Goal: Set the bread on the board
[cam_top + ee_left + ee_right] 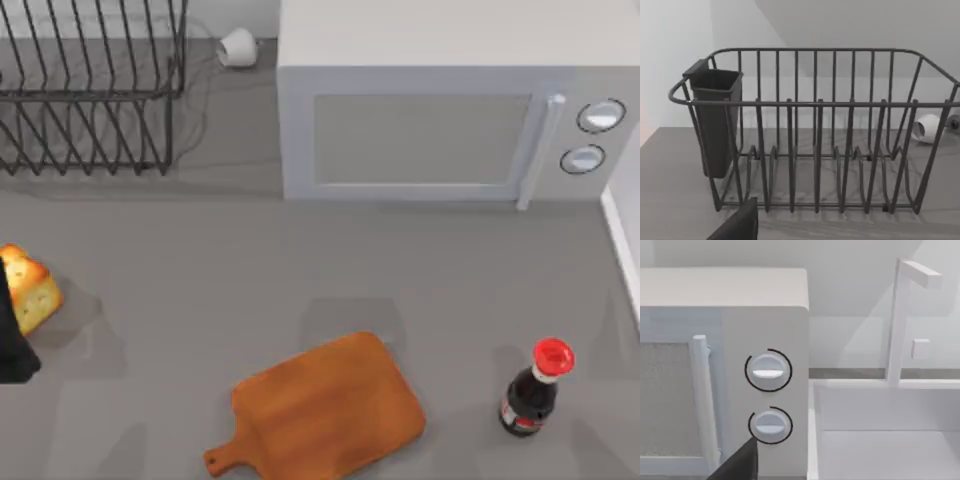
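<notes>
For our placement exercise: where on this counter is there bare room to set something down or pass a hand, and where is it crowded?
Bare: the wide grey strip between the microwave and the board, and the patch between the bread and board. The board's top is bare too. Crowded: the back, taken by dish rack and microwave; the bottle narrows the right.

Simulated kitchen counter, microwave (440,110), wire dish rack (90,90), white sink (885,430)

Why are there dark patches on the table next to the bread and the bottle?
Those are shadows: in the top view the bread and the bottle each throw a soft grey patch onto the table, and so does the board. In the left wrist view the dish rack lays thin striped shadows under its wires. In the right wrist view the microwave looks evenly lit, without glare.
</notes>
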